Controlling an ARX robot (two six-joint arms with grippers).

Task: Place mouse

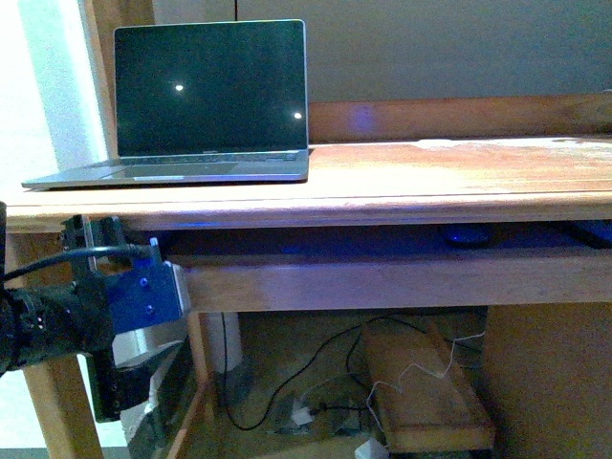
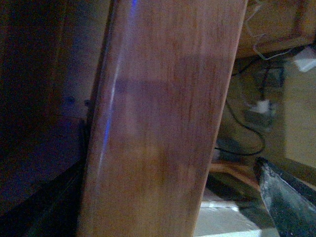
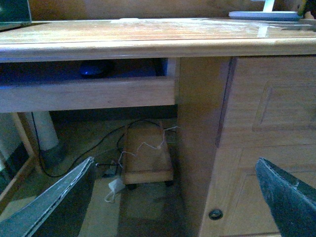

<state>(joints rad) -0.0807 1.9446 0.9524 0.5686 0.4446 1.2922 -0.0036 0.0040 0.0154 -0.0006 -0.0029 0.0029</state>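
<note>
Dark grey, small and round, the computer mouse [image 3: 93,69] lies in the shadowy pull-out tray [image 3: 84,94] just under the top of the brown wooden bench [image 3: 148,37]. That is the upper left of the right wrist view, and right of the middle in the front view.

The right tool [image 3: 175,160] is spread wide, with nothing between its two dark fingers, and it is well apart from the mouse. The left tool [image 1: 143,298] sits at the lower left of the front view, near the tray's front board. I cannot tell how far open it is or if it holds anything.

I think the step now is pulling the tray out. To do it well, the left tool should close on the tray's front board. Then it should draw the tray softly toward me, because the mouse looks smooth and may slip.

I count one mouse, one open grey laptop [image 1: 191,105], one tray, two tools and one low wooden box [image 3: 147,158] on the floor.
</note>
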